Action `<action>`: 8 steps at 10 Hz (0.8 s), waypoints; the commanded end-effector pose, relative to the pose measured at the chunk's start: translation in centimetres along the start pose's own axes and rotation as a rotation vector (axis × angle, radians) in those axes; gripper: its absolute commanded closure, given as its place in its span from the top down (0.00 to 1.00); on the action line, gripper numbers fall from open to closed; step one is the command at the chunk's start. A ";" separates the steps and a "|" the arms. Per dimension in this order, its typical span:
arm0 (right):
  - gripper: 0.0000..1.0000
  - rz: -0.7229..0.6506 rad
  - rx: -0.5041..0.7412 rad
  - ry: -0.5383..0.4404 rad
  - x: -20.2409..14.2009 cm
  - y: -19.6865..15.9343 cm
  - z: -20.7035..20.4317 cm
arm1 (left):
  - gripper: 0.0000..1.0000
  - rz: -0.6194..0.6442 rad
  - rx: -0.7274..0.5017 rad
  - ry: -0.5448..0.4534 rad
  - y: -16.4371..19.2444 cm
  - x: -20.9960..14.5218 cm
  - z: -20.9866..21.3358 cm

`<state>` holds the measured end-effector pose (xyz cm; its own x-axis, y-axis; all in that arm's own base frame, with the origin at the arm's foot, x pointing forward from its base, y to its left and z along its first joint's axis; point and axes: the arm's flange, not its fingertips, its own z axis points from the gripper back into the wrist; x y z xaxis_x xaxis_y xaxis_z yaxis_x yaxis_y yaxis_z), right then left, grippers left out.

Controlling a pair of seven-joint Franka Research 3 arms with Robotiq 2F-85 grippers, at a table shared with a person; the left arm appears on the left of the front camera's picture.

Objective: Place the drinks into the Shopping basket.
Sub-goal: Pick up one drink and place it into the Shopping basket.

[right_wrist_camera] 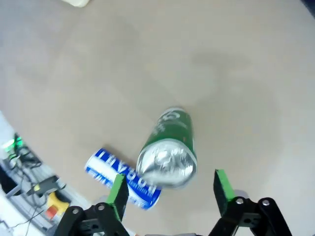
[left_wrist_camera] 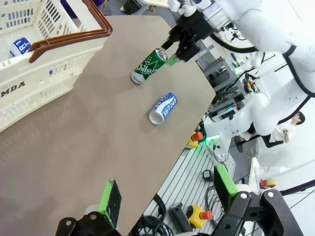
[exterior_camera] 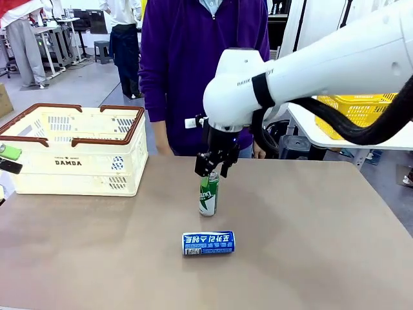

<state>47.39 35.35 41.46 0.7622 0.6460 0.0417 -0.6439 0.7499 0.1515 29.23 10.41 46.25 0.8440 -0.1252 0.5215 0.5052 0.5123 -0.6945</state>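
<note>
1. The tabletop is a plain grey-brown sheet, and the Shopping basket sits at its far left corner as the robot has it; I place everything else from that basket
2. The right arm, white and bulky, comes in from well to the right of the Shopping basket and bends down over the middle of the tabletop
3. A person in a purple top stands at the far edge, just to the right of the Shopping basket
4. The Shopping basket itself is cream-white and slotted, with a dark brown rim and handles and "DAMDA" on its near wall; the left wrist view shows a small round blue-and-white thing lying inside it, and I cannot tell what it is
5. A yellow mesh basket rests on another table far to the right of the Shopping basket, behind the arm
6. The green can stands upright on the tabletop, well apart from the Shopping basket, to its right and a little nearer the robot than its front wall
7. The blue can lies on its side, also right of the Shopping basket and nearer the robot still, apart from the green can
8. The right jaws are spread, one green pad on either side of the green can's silver top, with a gap showing on both sides
9. The left jaws are spread wide with nothing between them, over the tabletop's near edge, the Shopping basket ahead of them
</note>
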 end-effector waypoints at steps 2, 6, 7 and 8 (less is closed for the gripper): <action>1.00 -0.021 0.207 -0.057 -4.6 -6.1 12.3 | 1.00 0.002 -0.011 -0.015 -0.2 0.1 0.0; 1.00 -0.374 0.540 -0.154 -19.6 -25.0 20.9 | 1.00 0.002 -0.011 -0.015 -0.2 0.1 0.0; 1.00 -0.434 0.667 -0.191 -23.6 -28.8 20.9 | 1.00 0.002 -0.011 -0.015 -0.2 0.1 0.0; 1.00 -0.488 0.803 -0.267 -28.1 -32.3 20.1 | 1.00 0.002 -0.011 -0.015 -0.2 0.1 0.0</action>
<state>47.15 -8.69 56.38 0.9739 0.2265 -0.0147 -0.1439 0.6665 0.7315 29.21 10.44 46.25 0.8443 -0.1239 0.5214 0.5043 0.5128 -0.6948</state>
